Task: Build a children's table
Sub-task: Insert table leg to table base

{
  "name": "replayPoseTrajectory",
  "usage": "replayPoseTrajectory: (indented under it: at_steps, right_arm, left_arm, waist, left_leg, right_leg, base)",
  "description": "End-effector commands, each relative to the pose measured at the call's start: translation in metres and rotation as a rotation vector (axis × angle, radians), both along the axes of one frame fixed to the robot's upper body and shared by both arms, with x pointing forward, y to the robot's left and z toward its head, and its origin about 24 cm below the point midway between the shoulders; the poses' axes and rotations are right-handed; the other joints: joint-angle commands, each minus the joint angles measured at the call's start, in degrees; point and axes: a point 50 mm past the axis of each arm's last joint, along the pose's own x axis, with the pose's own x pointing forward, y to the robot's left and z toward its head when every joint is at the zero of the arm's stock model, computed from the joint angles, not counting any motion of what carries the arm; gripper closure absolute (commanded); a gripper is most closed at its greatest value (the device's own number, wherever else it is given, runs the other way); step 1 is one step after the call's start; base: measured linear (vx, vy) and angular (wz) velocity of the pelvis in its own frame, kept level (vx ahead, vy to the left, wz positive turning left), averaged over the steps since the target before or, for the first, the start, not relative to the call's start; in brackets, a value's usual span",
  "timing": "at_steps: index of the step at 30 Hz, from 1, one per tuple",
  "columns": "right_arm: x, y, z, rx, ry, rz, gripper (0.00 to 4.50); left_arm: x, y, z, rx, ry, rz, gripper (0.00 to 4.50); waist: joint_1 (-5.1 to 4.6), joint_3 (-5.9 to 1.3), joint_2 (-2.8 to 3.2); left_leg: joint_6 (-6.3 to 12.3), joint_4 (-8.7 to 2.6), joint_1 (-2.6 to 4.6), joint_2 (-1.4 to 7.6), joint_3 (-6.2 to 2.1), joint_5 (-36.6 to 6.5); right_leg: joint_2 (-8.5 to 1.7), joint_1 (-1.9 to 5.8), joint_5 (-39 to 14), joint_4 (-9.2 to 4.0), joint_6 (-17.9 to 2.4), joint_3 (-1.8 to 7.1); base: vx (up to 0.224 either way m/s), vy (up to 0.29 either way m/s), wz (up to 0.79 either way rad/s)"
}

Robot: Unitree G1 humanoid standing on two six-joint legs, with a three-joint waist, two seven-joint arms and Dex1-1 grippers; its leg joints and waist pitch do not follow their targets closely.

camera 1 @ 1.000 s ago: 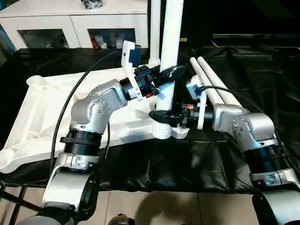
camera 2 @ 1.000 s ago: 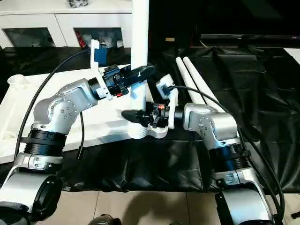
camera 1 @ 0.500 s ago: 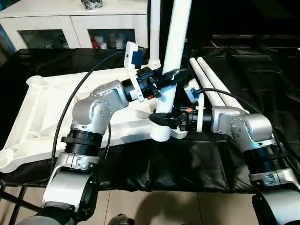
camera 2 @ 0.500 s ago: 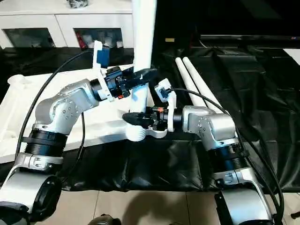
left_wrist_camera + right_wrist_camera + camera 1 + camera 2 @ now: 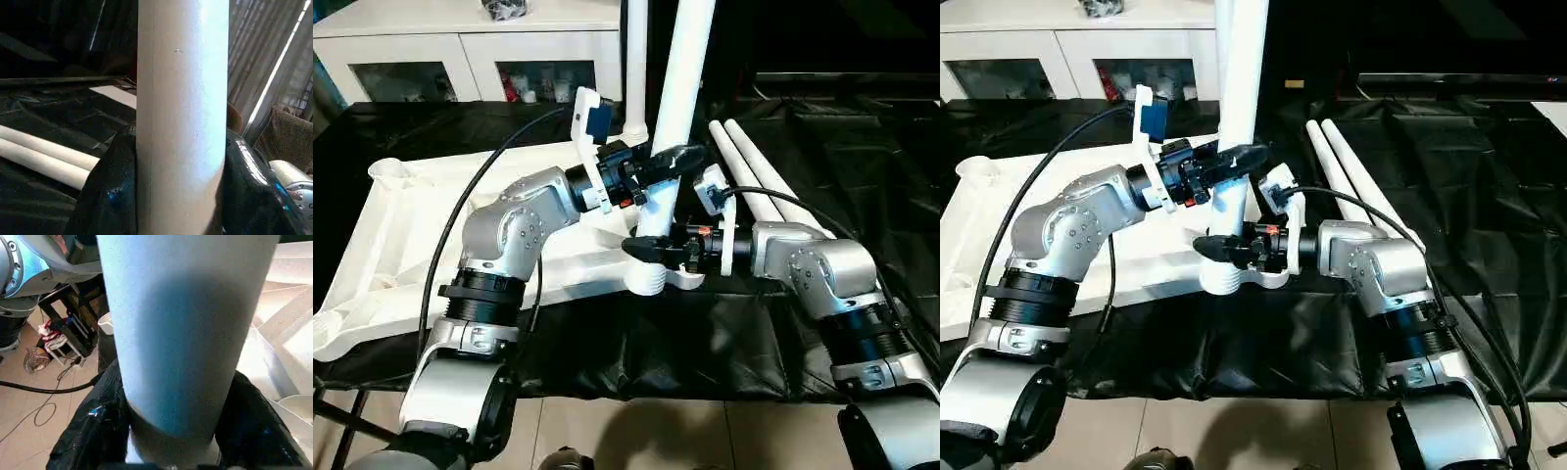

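Both claws, left claw (image 5: 668, 157) and right claw (image 5: 646, 248), clasp one upright leg (image 5: 683, 88).

The tabletop (image 5: 401, 235) lies underside up at nine o'clock on the bench (image 5: 862, 157). A leg (image 5: 680, 88) stands in its far-right corner socket (image 5: 651, 279). Two spare legs (image 5: 754, 176) lie at two o'clock. A cabinet (image 5: 460, 44) stands behind at eleven o'clock.
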Motion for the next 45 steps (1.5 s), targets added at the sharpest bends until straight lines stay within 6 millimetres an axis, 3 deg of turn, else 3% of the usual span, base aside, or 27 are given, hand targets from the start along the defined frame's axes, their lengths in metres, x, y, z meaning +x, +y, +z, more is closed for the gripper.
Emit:
replayPoseTrajectory:
  at_steps: [1,3,9,18,19,23,24,26,29,31,32,35,36,41,45]
  right_arm:
    - [0.002,0.000,0.004,0.027,-0.001,-0.013,2.57]
    - [0.002,-0.001,0.002,0.021,-0.006,-0.017,2.57]
    - [0.004,-0.001,-0.003,0.026,-0.040,-0.078,2.59]
    - [0.012,-0.008,-0.002,0.088,-0.108,-0.238,2.60]
    - [0.013,-0.011,-0.002,0.096,-0.119,-0.261,2.60]
    - [0.015,-0.018,0.000,0.109,-0.162,-0.324,2.61]
    - [0.016,-0.025,-0.002,0.060,-0.223,-0.386,2.61]
    - [0.018,-0.032,-0.005,0.001,-0.266,-0.436,2.61]
    - [0.018,-0.038,-0.009,-0.059,-0.283,-0.474,2.61]
    - [0.019,-0.040,-0.012,-0.091,-0.290,-0.498,2.61]
    - [0.019,-0.041,-0.012,-0.095,-0.289,-0.505,2.61]
    - [0.021,-0.045,-0.019,-0.124,-0.294,-0.559,2.61]
    - [0.021,-0.045,-0.019,-0.124,-0.294,-0.559,2.61]
    - [0.020,-0.043,-0.023,-0.138,-0.299,-0.551,2.61]
    - [0.019,-0.040,-0.025,-0.164,-0.302,-0.517,2.61]
  left_arm:
    - [-0.003,-0.008,0.006,0.008,-0.037,-0.050,2.67]
    - [-0.004,-0.008,0.006,0.001,-0.012,-0.065,2.11]
    - [-0.009,-0.009,0.015,-0.074,-0.089,-0.096,1.70]
    - [0.002,0.003,0.035,-0.235,-0.148,0.044,1.64]
    - [0.005,0.008,0.038,-0.277,-0.144,0.065,1.64]
    - [0.008,0.017,0.039,-0.291,-0.150,0.084,1.64]
    - [0.009,0.021,0.019,-0.094,-0.182,0.084,1.64]
    - [0.010,0.025,-0.006,0.147,-0.219,0.077,1.64]
    - [0.008,0.034,-0.045,0.474,-0.248,0.054,1.64]
    - [0.006,0.039,-0.065,0.587,-0.229,0.030,1.64]
    - [0.005,0.039,-0.068,0.597,-0.222,0.027,1.64]
    - [-0.001,0.044,-0.097,0.657,-0.127,-0.020,1.64]
    - [-0.001,0.044,-0.097,0.657,-0.127,-0.020,1.91]
    - [-0.002,0.049,-0.115,0.718,-0.095,-0.056,2.10]
    - [-0.003,0.054,-0.123,0.758,-0.082,-0.077,2.49]
  waist:
    - [0.20,-4.98,-0.98]
    - [0.19,-4.99,-0.99]
    - [0.17,-4.94,-0.87]
    - [0.05,-5.02,-0.70]
    - [0.09,-5.02,-0.47]
    - [0.04,-4.98,-0.70]
    - [-0.01,-4.91,-0.82]
    - [-0.27,-4.81,-0.57]
    - [-0.47,-4.93,-0.27]
    - [-0.65,-5.00,-0.19]
    - [-0.76,-5.11,-0.11]
    - [-0.85,-5.00,-0.10]
    - [-0.84,-5.01,-0.14]
    - [-1.05,-4.99,0.04]
    - [-1.23,-5.04,0.08]
  left_leg:
    - [2.90,-3.12,0.82,2.06,-1.20,-3.2]
    - [2.93,-3.11,0.80,2.05,-1.20,-3.0]
    - [2.80,-3.15,0.79,2.12,-1.23,-3.6]
    - [2.38,-3.19,0.83,1.98,-1.24,-3.8]
    - [2.30,-3.12,0.89,1.96,-1.21,-4.0]
    - [2.72,-3.14,0.87,1.91,-1.22,-4.2]
    - [2.94,-3.18,0.68,1.83,-1.27,-3.9]
    - [2.56,-3.39,1.03,1.95,-1.40,-4.4]
    - [1.41,-3.57,1.15,2.02,-1.56,-4.7]
    - [0.75,-3.63,1.28,2.04,-1.49,-5.2]
    - [0.47,-3.61,1.24,2.10,-1.40,-5.0]
    - [0.52,-3.60,1.21,2.09,-1.26,-6.0]
    - [0.54,-3.58,1.20,2.03,-1.23,-6.3]
    - [1.13,-3.58,1.13,1.97,-1.31,-7.1]
    - [1.19,-3.59,1.07,2.04,-1.38,-7.2]
  right_leg:
    - [-3.91,3.50,-5.5,-3.64,-12.2,2.52]
    - [-3.89,3.52,-5.3,-3.57,-12.3,2.49]
    - [-4.06,3.45,-5.9,-3.76,-12.4,2.52]
    - [-3.94,3.56,-4.9,-3.72,-12.6,2.49]
    - [-3.87,3.50,-5.0,-3.68,-12.8,2.47]
    - [-3.82,3.53,-5.0,-3.74,-12.6,2.42]
    - [-3.87,3.61,-5.6,-3.82,-11.9,2.45]
    - [-3.73,3.23,-9.1,-4.24,-8.7,2.58]
    - [-3.74,3.25,-9.3,-4.27,-8.0,2.61]
    - [-3.74,3.23,-8.4,-4.09,-8.2,2.66]
    - [-3.80,3.26,-5.9,-3.69,-9.8,2.69]
    - [-3.96,3.21,-4.6,-3.69,-11.9,2.72]
    - [-4.00,3.26,-4.8,-3.72,-12.1,2.73]
    - [-3.97,3.49,-4.7,-3.83,-12.4,2.70]
    - [-4.07,3.55,-3.7,-3.71,-13.0,2.67]
  base:
    - [0.000,0.000,0.00]
    - [0.000,0.000,0.00]
    - [0.000,0.000,0.00]
    - [0.000,0.000,0.00]
    - [0.000,0.000,0.00]
    - [0.000,0.000,0.00]
    - [0.000,0.000,0.00]
    - [0.000,0.000,0.00]
    - [0.000,0.000,0.00]
    - [0.000,0.000,0.00]
    - [0.000,0.000,0.00]
    - [0.000,0.000,0.00]
    - [0.000,0.000,0.00]
    - [0.000,0.000,0.00]
    - [0.000,0.000,0.00]
